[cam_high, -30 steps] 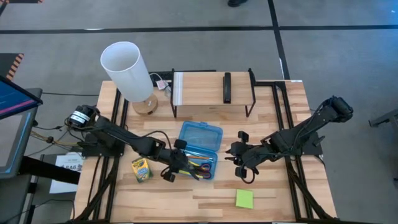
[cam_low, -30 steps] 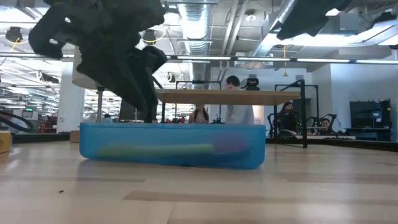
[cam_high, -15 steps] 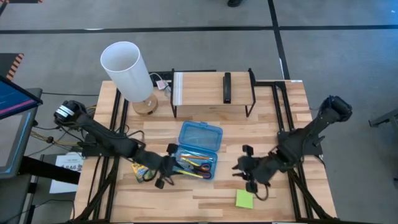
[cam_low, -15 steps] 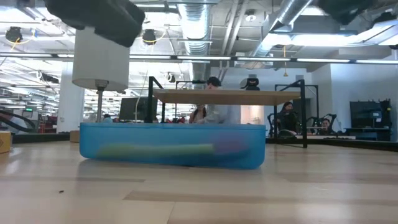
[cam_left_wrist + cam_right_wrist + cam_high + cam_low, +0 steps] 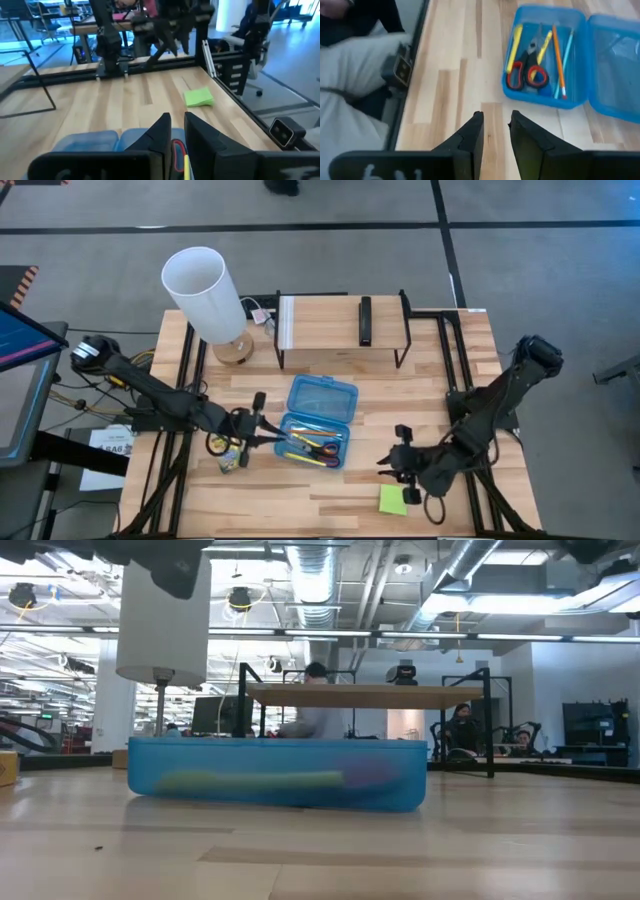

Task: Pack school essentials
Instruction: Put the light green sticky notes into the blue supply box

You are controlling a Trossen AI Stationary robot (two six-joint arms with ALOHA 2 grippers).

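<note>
The translucent blue case point(image 5: 322, 398) lies open mid-table. Its tray holds red-handled scissors point(image 5: 522, 77) and yellow and orange pencils point(image 5: 557, 50). My left gripper point(image 5: 270, 430) hovers just left of the tray, pointing almost level toward it. A narrow gap point(image 5: 177, 125) shows between its fingers, with nothing in it. The crayon box point(image 5: 228, 455) lies flat on the wood, partly hidden under the left arm. The lime-green sticky-note pad point(image 5: 392, 500) lies flat near the front edge. My right gripper point(image 5: 390, 470) hangs just above and beyond the pad, open point(image 5: 496, 122) over bare wood.
A tall white lamp point(image 5: 205, 295) stands at the far left. A low wire-legged shelf point(image 5: 340, 325) with a dark bar point(image 5: 365, 320) on it spans the far middle. Bare wood lies between the case and the pad point(image 5: 199, 97). People move in the room beyond the table.
My left gripper has drawn back from over the case's tray toward the table's left edge, rising and tipping up from steeply down to nearly level. Its partly open fingers have closed to a narrow gap. My right gripper has swung toward the near edge, over the sticky-note pad.
</note>
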